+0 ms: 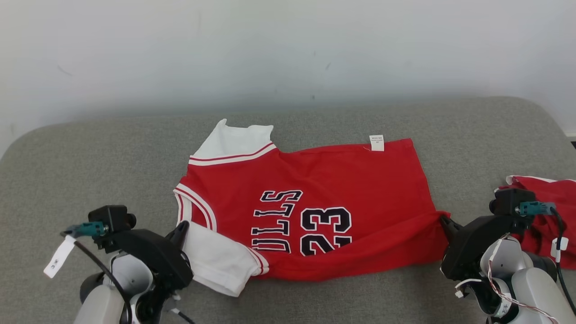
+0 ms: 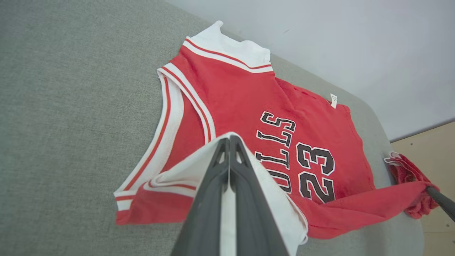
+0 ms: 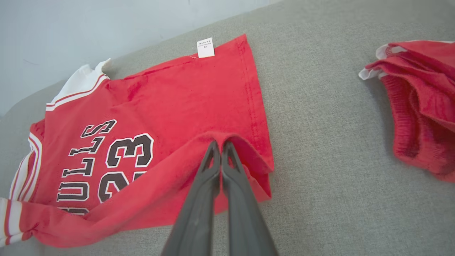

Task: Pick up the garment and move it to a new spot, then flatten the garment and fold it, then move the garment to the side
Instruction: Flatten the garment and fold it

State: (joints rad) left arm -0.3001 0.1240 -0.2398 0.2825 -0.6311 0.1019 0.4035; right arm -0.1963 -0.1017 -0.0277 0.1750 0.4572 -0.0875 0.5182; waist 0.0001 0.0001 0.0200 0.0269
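The garment (image 1: 342,180) is a red jersey with white sleeves and "BULLS 23" lettering, lying sideways on the grey cushion (image 1: 90,157), its near long edge lifted and folded over. My left gripper (image 1: 182,228) is shut on the near white sleeve (image 2: 263,177), its tips (image 2: 229,139) pinching the cloth. My right gripper (image 1: 444,221) is shut on the near hem corner, tips (image 3: 220,145) buried in a raised red fold (image 3: 231,137). In the left wrist view the right gripper's finger (image 2: 440,201) pulls the hem (image 2: 391,199) out to the right.
A second red garment (image 1: 546,211), crumpled with white trim, lies at the cushion's right end beside my right arm; it shows too in the right wrist view (image 3: 419,106). A pale wall (image 1: 288,45) runs behind the cushion. Bare grey cushion spreads left of the jersey.
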